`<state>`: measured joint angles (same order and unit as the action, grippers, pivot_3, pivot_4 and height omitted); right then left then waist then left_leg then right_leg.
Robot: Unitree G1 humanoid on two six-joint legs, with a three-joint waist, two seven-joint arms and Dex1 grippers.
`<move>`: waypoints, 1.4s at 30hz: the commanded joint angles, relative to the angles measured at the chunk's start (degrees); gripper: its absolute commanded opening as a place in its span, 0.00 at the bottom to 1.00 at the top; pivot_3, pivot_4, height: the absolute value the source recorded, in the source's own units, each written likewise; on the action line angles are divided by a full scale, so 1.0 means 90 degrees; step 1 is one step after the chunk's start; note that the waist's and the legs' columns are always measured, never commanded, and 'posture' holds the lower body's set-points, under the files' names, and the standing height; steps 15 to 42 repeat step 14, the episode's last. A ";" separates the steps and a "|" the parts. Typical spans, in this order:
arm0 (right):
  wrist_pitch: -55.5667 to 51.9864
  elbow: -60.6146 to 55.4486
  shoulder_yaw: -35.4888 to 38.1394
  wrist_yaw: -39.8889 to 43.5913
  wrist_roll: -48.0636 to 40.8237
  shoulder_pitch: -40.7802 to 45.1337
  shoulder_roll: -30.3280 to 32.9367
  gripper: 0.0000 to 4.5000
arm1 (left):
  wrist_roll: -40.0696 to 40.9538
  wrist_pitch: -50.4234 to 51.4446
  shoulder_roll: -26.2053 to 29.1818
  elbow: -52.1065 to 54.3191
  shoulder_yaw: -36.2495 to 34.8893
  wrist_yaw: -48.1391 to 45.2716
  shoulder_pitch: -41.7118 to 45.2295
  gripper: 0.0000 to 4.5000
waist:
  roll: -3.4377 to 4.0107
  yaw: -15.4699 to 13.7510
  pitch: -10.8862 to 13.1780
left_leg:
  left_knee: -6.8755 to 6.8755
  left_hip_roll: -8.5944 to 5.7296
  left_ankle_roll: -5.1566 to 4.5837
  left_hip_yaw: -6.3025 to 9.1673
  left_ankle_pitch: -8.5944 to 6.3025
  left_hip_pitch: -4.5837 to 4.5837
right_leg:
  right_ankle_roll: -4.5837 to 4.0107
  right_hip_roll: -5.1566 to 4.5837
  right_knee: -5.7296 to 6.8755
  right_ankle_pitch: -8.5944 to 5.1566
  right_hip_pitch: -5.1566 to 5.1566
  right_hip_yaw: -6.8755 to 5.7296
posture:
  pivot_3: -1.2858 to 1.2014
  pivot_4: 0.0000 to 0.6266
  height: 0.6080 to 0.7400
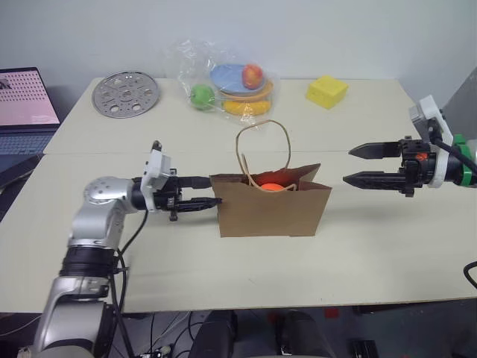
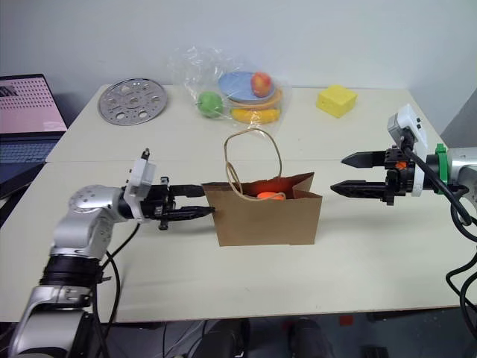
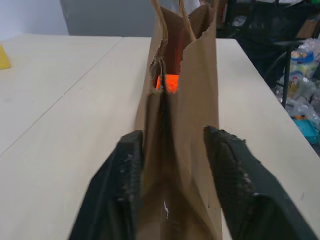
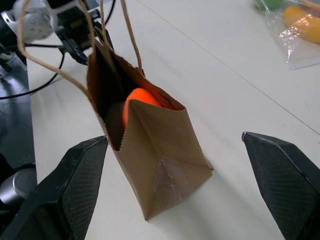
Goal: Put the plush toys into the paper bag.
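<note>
With the round orange thing already in the bag, the left gripper straddles its left edge half-open, the right gripper hangs wide and empty, so next is probably backing off.

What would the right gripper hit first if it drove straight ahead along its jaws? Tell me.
Most likely the paper bag: the right gripper, jaws open, points at the bag's near end, with bare table between them. Depth is uncertain; it might pass just above the bag's rim.

Head eyes downward, wrist views close, sharing paper bag
</note>
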<state>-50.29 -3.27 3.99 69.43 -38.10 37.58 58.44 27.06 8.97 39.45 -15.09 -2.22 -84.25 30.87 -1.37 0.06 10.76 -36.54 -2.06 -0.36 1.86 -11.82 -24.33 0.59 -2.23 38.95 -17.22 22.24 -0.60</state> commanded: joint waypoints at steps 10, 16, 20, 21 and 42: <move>0.2484 0.2409 -0.0598 0.0403 0.1636 0.0481 -0.0602 1.00 | 0.0642 0.2468 0.1839 0.3019 -0.2680 0.1923 -0.2229 0.99 | 0.0014 0.0156 0.0009 | 0.0021 0.0006 -0.0002 -0.0006 -0.0002 0.0001 | -0.0001 -0.0003 -0.0003 -0.0001 0.0011 -0.0002 | 0.52 0.24 1.00; 0.2793 0.2756 -0.0668 0.0487 0.1872 0.0570 -0.0895 1.00 | 0.0539 0.2820 0.1897 0.3439 -0.2886 0.2515 -0.2582 0.99 | 0.0016 0.0100 0.0009 | 0.0010 0.0009 0.0001 -0.0005 0.0000 0.0001 | -0.0002 -0.0003 0.0002 0.0000 0.0009 -0.0005 | 0.52 0.24 1.00; 0.2793 0.2756 -0.0668 0.0487 0.1872 0.0570 -0.0895 1.00 | 0.0539 0.2820 0.1897 0.3439 -0.2886 0.2515 -0.2582 0.99 | 0.0016 0.0100 0.0009 | 0.0010 0.0009 0.0001 -0.0005 0.0000 0.0001 | -0.0002 -0.0003 0.0002 0.0000 0.0009 -0.0005 | 0.52 0.24 1.00; 0.2793 0.2756 -0.0668 0.0487 0.1872 0.0570 -0.0895 1.00 | 0.0539 0.2820 0.1897 0.3439 -0.2886 0.2515 -0.2582 0.99 | 0.0016 0.0100 0.0009 | 0.0010 0.0009 0.0001 -0.0005 0.0000 0.0001 | -0.0002 -0.0003 0.0002 0.0000 0.0009 -0.0005 | 0.52 0.24 1.00; 0.2793 0.2756 -0.0668 0.0487 0.1872 0.0570 -0.0895 1.00 | 0.0539 0.2820 0.1897 0.3439 -0.2886 0.2515 -0.2582 0.99 | 0.0016 0.0100 0.0009 | 0.0010 0.0009 0.0001 -0.0005 0.0000 0.0001 | -0.0002 -0.0003 0.0002 0.0000 0.0009 -0.0005 | 0.52 0.24 1.00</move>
